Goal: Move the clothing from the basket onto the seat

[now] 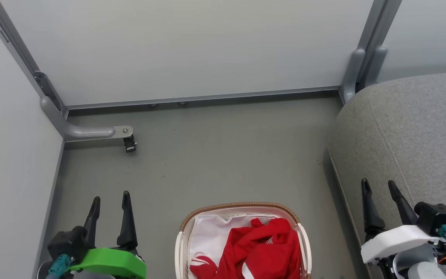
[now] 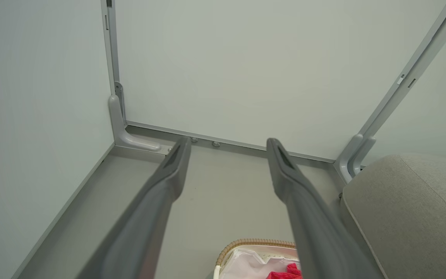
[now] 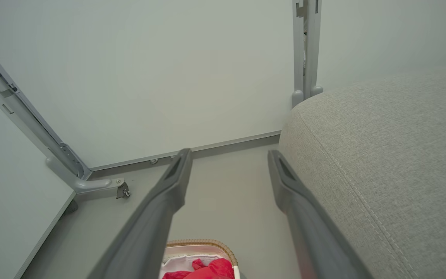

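Both arms are up at the ready. The left pincer (image 1: 111, 195) has its jaws spread wide with nothing between them, and the right pincer (image 1: 378, 181) is just as released and bare. The clothing (image 1: 263, 248) is a crumpled red heap inside the basket (image 1: 242, 205), which stands on the floor (image 1: 215, 155) well back from the far wall, at the robot's own end and close to the floor's right edge, where the seat (image 1: 412, 131) rises.

The heap lies between the two pincers and nearer the robot than either set of fingertips, so I'd say either arm has to draw back and dip to reach it. The red is bunched toward the basket's right side, with white liner (image 1: 207, 236) bare on the left. That makes the right arm look the nearer one, and it hangs by the seat's edge. The heap's long axis I can't call, since its near part runs out of view.
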{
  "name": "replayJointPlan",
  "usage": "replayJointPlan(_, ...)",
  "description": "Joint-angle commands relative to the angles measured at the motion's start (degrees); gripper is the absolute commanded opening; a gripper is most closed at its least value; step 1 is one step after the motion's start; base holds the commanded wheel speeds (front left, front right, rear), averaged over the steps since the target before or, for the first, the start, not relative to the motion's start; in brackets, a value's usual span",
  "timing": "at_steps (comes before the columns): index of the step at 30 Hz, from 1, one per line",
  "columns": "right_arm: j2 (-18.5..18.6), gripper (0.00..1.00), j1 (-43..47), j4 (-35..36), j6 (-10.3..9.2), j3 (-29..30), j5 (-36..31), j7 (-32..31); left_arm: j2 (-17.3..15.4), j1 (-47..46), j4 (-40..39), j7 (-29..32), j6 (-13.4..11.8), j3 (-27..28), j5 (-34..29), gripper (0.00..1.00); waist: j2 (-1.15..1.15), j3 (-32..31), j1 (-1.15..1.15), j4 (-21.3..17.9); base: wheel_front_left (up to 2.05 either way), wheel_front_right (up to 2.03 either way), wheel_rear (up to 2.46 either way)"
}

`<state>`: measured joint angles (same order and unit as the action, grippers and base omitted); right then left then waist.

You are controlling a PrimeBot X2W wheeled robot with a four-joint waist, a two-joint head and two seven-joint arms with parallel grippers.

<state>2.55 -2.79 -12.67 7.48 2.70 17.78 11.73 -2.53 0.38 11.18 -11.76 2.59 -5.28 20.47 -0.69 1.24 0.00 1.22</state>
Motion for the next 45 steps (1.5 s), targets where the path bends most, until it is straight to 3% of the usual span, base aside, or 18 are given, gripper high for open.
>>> replayJointPlan(1,0.34,1.0,0.66,0.14,0.02,-0.09,-1.46,0.67,-0.46,0.52,-0.2,-0.61,-0.01,0.0,-1.39,1.0,0.53,0.02,0.0,0.02,0.0,0.0,0.0)
replayJointPlan(29,0.5,1.0,1.17,-0.37,0.01,-1.27,-13.61,3.56,-0.53,1.15,3.03,-3.68,-0.09,-1.92,-11.47,1.0,0.69,0.56,0.0,0.23,0.0,0.0,0.0)
replayJointPlan(45,0.48,1.0,1.31,-0.43,0.01,-1.21,-13.46,3.55,-0.52,1.25,3.14,-3.41,-0.33,-2.15,-11.28,1.0,0.69,0.51,0.0,0.29,0.0,0.0,0.0)
